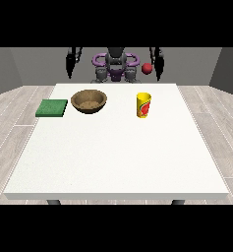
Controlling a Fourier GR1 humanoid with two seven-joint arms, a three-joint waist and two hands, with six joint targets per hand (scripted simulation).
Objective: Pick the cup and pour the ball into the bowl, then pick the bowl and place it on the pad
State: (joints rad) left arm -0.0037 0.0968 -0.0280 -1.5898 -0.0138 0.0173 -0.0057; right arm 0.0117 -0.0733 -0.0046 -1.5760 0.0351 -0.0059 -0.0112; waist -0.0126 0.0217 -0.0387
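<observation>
A yellow cup [143,105] with a red mark stands upright on the white table [113,162], right of centre near the far edge. A small red ball [147,68] shows above the cup in the picture, beyond the table's far edge, held by the hand at the view's right. The brown bowl [89,101] sits left of the cup, and nothing shows inside it. A flat green pad [52,108] lies left of the bowl at the table's left edge. The hand at the view's left [71,66] and the hand at the view's right [159,66] hang beside the robot's body, fingers straight down, the first holding nothing, the second holding the red ball.
The robot's torso [116,66] stands behind the table's far edge, between the two hanging arms. Grey wooden floor surrounds the table on all sides.
</observation>
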